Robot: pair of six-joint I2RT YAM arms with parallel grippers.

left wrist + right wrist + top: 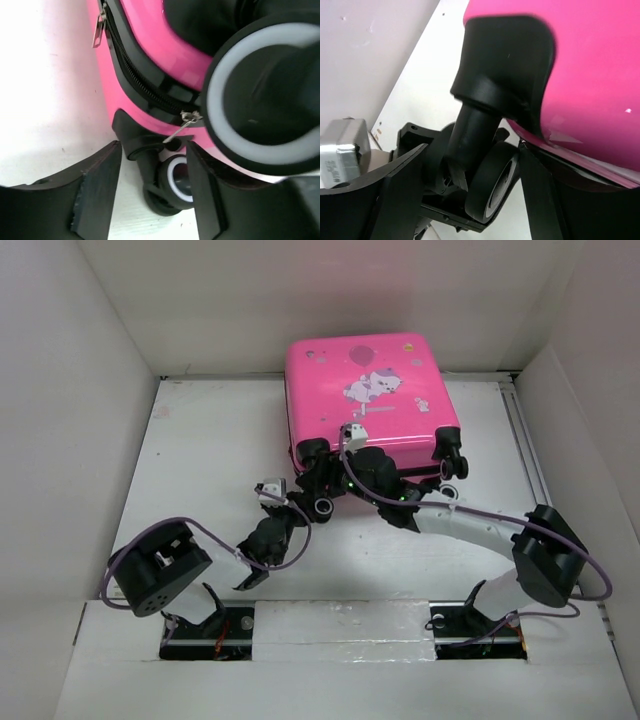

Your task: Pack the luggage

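Note:
The luggage [370, 390] is a bright-pink hard-shell suitcase with a cartoon animal-and-balloon print. It lies flat and shut at the back middle of the table, with its black wheels facing me. Both grippers are at its near left corner. My left gripper [303, 506] [152, 200] is open, with a small black wheel [176, 182] between its fingers but not clamped. The zipper [135, 75] runs shut along the pink shell, and a metal pull [187, 120] hangs just above the wheel. My right gripper [328, 468] [470, 200] is open around a wheel [492, 185] and its black stem [472, 132].
White walls box in the table [200, 450] on the left, right and back. A second zipper pull [98, 30] hangs further along the seam. A large wheel [265, 95] looms close to the left wrist camera. The suitcase's right-hand wheels [452, 462] stand at its near right corner.

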